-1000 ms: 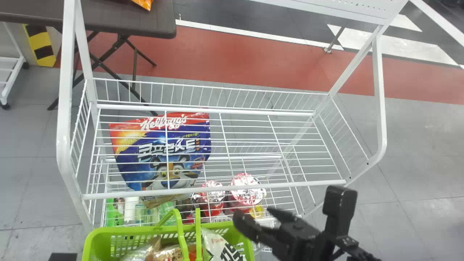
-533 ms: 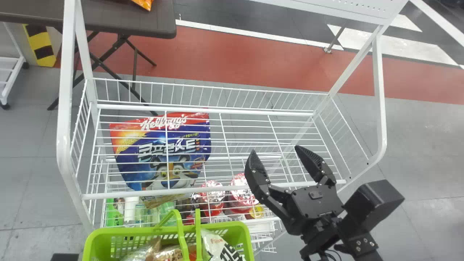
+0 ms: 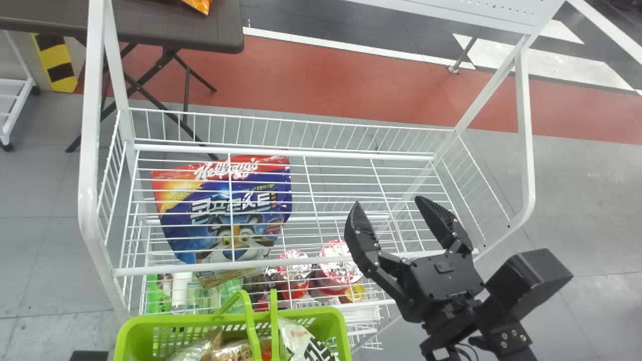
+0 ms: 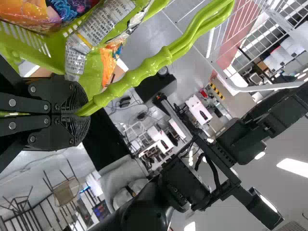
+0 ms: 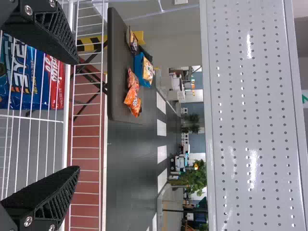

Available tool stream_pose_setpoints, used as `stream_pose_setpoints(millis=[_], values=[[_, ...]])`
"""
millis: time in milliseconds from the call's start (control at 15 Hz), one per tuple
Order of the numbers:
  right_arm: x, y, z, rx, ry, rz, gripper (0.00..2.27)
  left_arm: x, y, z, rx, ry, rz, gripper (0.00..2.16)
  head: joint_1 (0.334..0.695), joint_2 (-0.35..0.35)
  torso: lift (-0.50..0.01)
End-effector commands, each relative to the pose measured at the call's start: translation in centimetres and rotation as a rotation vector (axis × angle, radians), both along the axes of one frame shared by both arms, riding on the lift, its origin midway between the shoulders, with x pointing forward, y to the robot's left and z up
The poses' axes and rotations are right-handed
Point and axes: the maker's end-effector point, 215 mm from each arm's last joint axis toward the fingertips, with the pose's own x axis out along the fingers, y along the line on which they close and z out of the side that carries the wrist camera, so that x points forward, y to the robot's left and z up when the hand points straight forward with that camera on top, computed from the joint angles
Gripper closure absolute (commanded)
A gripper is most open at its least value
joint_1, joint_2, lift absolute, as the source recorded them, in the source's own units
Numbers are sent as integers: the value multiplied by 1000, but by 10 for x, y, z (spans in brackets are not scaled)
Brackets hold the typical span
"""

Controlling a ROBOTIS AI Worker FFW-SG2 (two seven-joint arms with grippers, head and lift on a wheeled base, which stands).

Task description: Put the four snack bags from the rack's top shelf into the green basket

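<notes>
Firstly, snack bags (image 3: 307, 345): inside the green basket (image 3: 170, 319), at least two, count uncertain to me. Basket handle (image 4: 154, 62): clenched in the left gripper (image 4: 85, 114). Right gripper (image 3: 387, 200): spread, nothing grasped, above the front right of the rack's top shelf (image 3: 150, 270). Cereal bag (image 3: 230, 210): beneath that shelf's wires, not one for me to take, I judge. Step in hand, presumably clearing the right arm: lift away from the front rail, fingertips free of the wires, basket steady. By view: left wrist, the handle grip; head, an orange corner on the dark table (image 5: 118, 72); right wrist, several packets (image 5: 133, 94) there.
</notes>
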Motion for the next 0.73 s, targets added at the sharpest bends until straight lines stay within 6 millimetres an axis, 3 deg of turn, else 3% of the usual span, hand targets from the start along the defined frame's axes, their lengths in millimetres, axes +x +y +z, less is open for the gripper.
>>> stream_pose_setpoints(millis=[0,667], values=[[0,-1,0,-1,-1,0,19,0,0,1,0,-2,0,1895,695,-350,0],[0,-2,4,0,-8,-3,26,0,0,1,-1,1,0,1895,695,-350,0]])
